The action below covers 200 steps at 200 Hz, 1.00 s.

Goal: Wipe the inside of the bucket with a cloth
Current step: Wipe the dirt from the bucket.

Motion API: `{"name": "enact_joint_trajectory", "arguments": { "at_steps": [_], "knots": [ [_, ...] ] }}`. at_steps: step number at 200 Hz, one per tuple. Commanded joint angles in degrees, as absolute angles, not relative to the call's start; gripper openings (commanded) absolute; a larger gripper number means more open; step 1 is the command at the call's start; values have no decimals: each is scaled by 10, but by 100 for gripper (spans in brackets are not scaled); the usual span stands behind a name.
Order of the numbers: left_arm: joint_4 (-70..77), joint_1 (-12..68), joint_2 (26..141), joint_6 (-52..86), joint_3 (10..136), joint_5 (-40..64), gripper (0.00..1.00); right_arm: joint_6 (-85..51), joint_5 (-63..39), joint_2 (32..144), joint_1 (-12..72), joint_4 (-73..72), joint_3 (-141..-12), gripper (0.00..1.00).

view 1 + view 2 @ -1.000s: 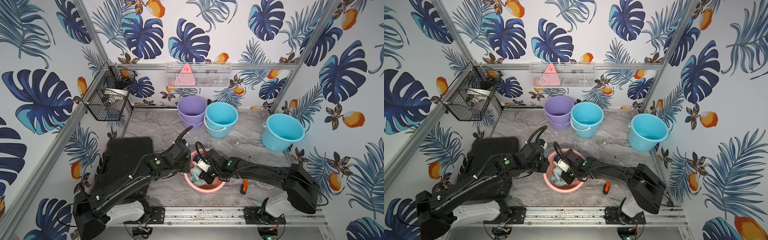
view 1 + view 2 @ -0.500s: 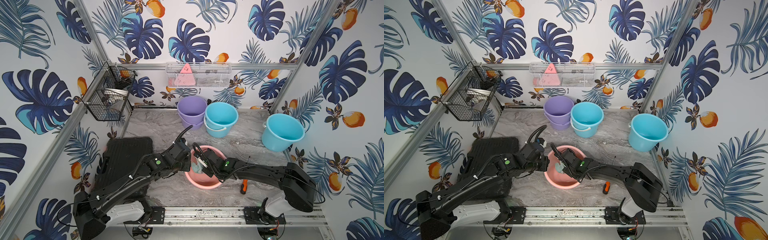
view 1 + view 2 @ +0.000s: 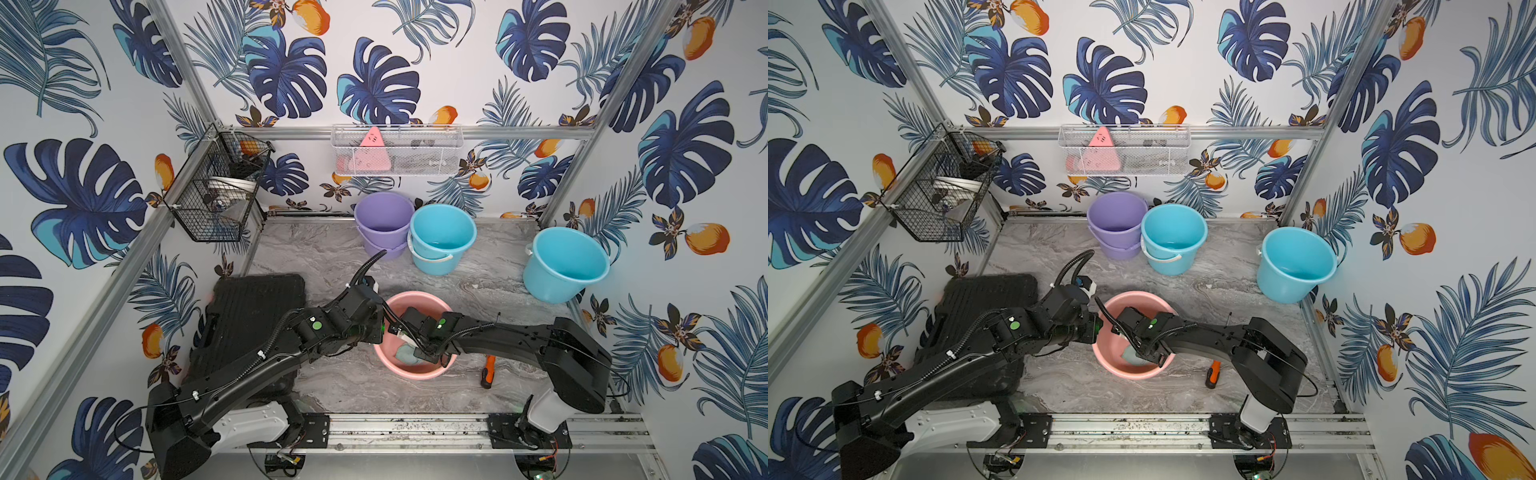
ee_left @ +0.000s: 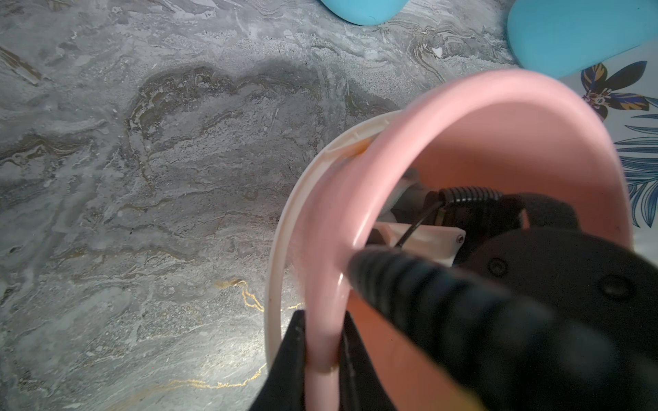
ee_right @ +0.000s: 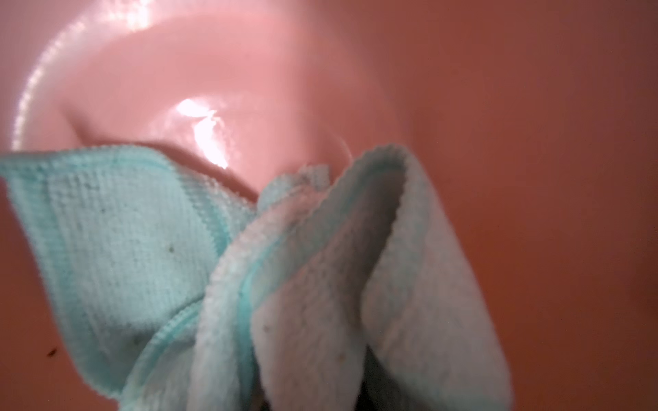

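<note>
Left fingers (image 4: 292,359) clamp the bucket (image 4: 498,92) rim; right fingers (image 3: 423,352) hold the cloth (image 5: 117,242).
Cloth sits low inside, toward the near wall.

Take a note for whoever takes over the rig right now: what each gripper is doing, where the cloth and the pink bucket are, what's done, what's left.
Left gripper: shut on the pink bucket at its rim, bracing it upright on the table.
Right gripper: down inside the bucket, shut on the cloth.
Cloth: bunched, low in the bucket on the robot's side.
Done: bucket braced, cloth inside. How much is wiped cannot be told.
Left: sweep the inner wall and bottom, lift the cloth out, release the rim.
</note>
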<state>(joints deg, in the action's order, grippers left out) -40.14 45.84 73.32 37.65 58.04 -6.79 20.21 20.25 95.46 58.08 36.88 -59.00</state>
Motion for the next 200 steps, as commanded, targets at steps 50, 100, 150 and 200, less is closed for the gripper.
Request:
{"name": "enact_joint_trajectory", "arguments": {
  "at_steps": [50,100,150,200],
  "knots": [
    [-422,458,731,372,581,-99,0,183,-59,963,572,537,-609,0],
    [-420,459,734,372,579,-93,0,155,-188,938,567,441,-597,0],
    [-416,460,736,373,579,-88,0,90,-247,877,567,259,-543,0],
    [-418,462,734,374,581,-86,0,12,-151,859,567,76,-483,0]
  ]
}}
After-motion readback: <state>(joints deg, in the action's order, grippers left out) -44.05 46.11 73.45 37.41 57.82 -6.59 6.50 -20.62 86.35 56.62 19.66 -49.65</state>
